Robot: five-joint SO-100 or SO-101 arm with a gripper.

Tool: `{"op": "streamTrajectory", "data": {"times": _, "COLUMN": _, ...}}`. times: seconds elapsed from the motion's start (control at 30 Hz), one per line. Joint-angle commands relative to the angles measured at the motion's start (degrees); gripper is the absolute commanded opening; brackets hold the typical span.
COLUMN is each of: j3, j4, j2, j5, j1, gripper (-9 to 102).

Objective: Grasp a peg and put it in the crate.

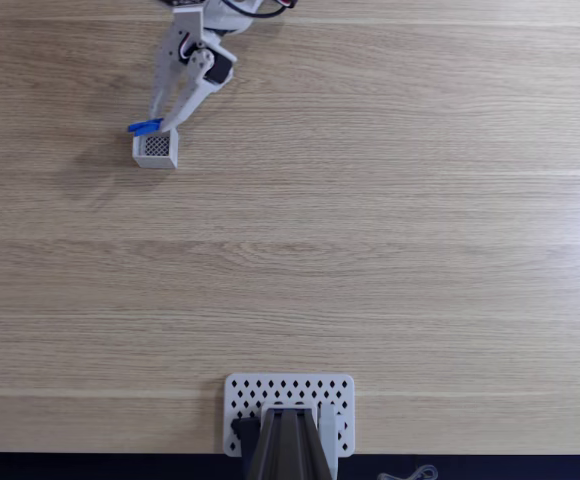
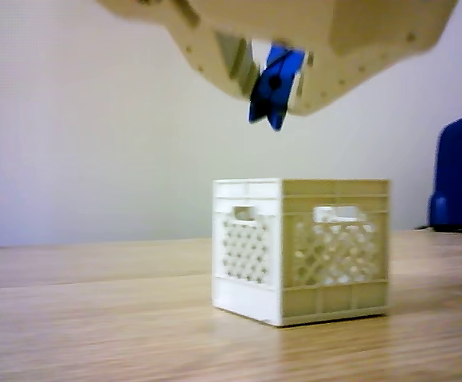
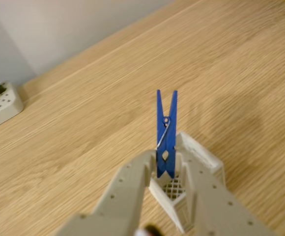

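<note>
Gripper sits in the upper left of the fixed view, fingers clamped on the peg, a blue clothespin. The peg's free end pokes out to the left of the fingertips, right at the top edge of the crate.

In the other view the peg hangs from the gripper at the top of the frame, tilted slightly, clearly above the crate with a visible gap between peg tip and rim. The crate stands flat on the wooden table; its open top is under the peg, somewhat to the left of the crate's centre as that camera sees it.

The wrist view looks down along the fingers: the peg is pinched between them at its lower end and points away from the camera, with the crate and its grid bottom directly beneath the fingertips.

White perforated plate at bottom centre of the fixed view, well away from the crate.
</note>
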State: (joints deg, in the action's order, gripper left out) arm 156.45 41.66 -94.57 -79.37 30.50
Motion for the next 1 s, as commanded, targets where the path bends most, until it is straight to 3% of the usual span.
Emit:
{"op": "streamTrajectory", "data": {"times": 0.0, "j3": -6.06, "j4": 1.14, "j2": 0.53, "j5": 0.35, "j1": 0.97, "gripper": 0}}
{"op": "streamTrajectory", "data": {"times": 0.4, "j3": -8.88, "j4": 1.05, "j2": 6.33, "j5": 0.35, "j1": 1.23, "gripper": 2}}
{"op": "streamTrajectory", "data": {"times": 0.67, "j3": -9.93, "j4": 1.05, "j2": 6.59, "j5": 0.09, "j1": 2.90, "gripper": 19}}
{"op": "streamTrajectory", "data": {"times": 0.77, "j3": -9.58, "j4": 1.05, "j2": 5.80, "j5": 0.26, "j1": 2.90, "gripper": 15}}
{"op": "streamTrajectory", "data": {"times": 0.9, "j3": -8.79, "j4": 0.88, "j2": 3.60, "j5": 0.53, "j1": 2.20, "gripper": -1}}
{"op": "streamTrajectory", "data": {"times": 0.97, "j3": -7.56, "j4": -0.18, "j2": 0.09, "j5": 0.53, "j1": 1.67, "gripper": -2}}
